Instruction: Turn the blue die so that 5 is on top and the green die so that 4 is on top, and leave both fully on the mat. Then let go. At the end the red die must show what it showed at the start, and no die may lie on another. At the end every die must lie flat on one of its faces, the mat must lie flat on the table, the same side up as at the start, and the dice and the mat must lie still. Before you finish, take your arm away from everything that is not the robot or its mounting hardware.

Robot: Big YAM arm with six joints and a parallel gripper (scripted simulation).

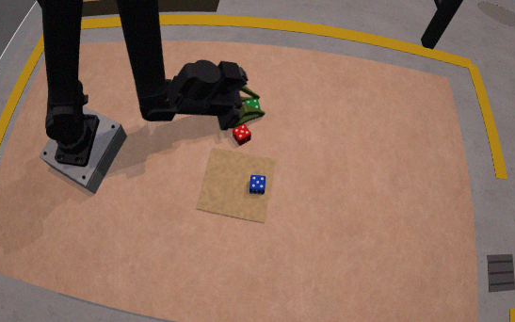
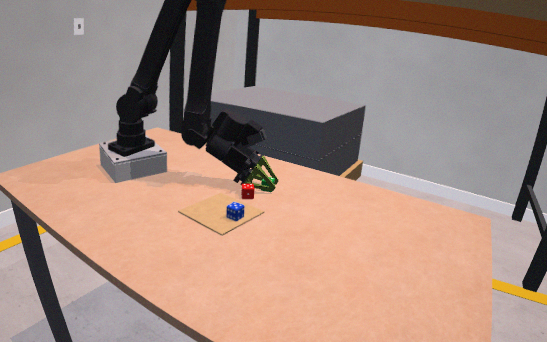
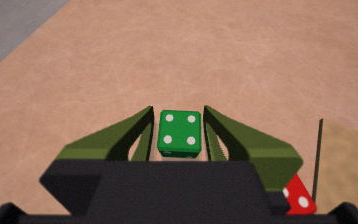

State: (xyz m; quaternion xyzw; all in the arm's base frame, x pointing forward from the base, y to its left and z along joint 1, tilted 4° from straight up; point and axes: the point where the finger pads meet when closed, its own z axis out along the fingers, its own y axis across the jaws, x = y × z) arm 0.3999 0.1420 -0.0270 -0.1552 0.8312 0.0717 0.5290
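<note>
The green die is on the table off the mat, with a four-pip face toward the wrist camera. My gripper is open around it, tilted, with a narrow gap on each side in the wrist view. The blue die lies flat on the tan mat near one edge, 5 on top. The red die is off the mat, between it and my gripper, 5 on top. The mat lies flat.
The arm's grey base block stands at the left of the table. The red die is close beside the gripper's mat-side finger. The table's edge shows at the upper left of the wrist view.
</note>
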